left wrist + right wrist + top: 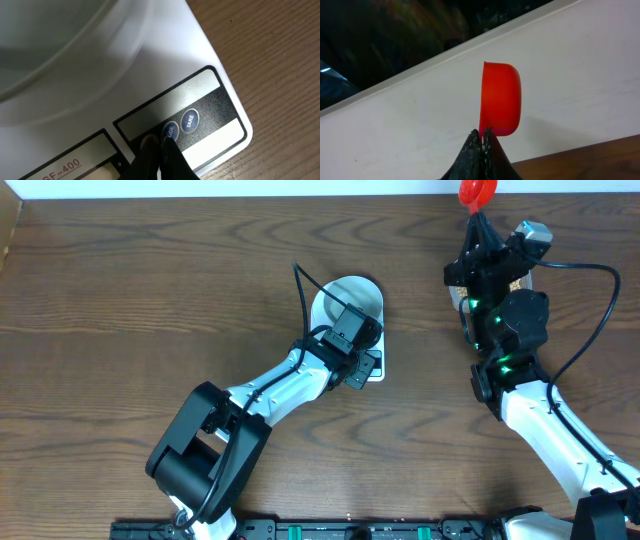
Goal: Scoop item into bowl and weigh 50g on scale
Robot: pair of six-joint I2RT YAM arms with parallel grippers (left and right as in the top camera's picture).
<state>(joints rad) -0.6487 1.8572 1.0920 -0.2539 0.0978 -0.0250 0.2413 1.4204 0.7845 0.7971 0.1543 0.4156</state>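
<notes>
The pale bowl (340, 292) sits on the white scale (380, 375) at the table's middle. In the left wrist view the bowl (55, 45) fills the upper left above the scale's front panel (220, 137), which has two round buttons marked MODE and TARE. My left gripper (160, 142) is shut, its tips on the panel at the MODE button; it also shows in the overhead view (366, 362). My right gripper (482, 134) is shut on the handle of a red scoop (501, 97), held high at the back right (478, 192). Some beans are in view in a container partly hidden under my right arm.
The right arm (505, 320) stands over the back right of the wooden table and partly hides what lies under it; a pale edge (463, 304) shows there. A white wall (580, 60) runs along the table's back edge.
</notes>
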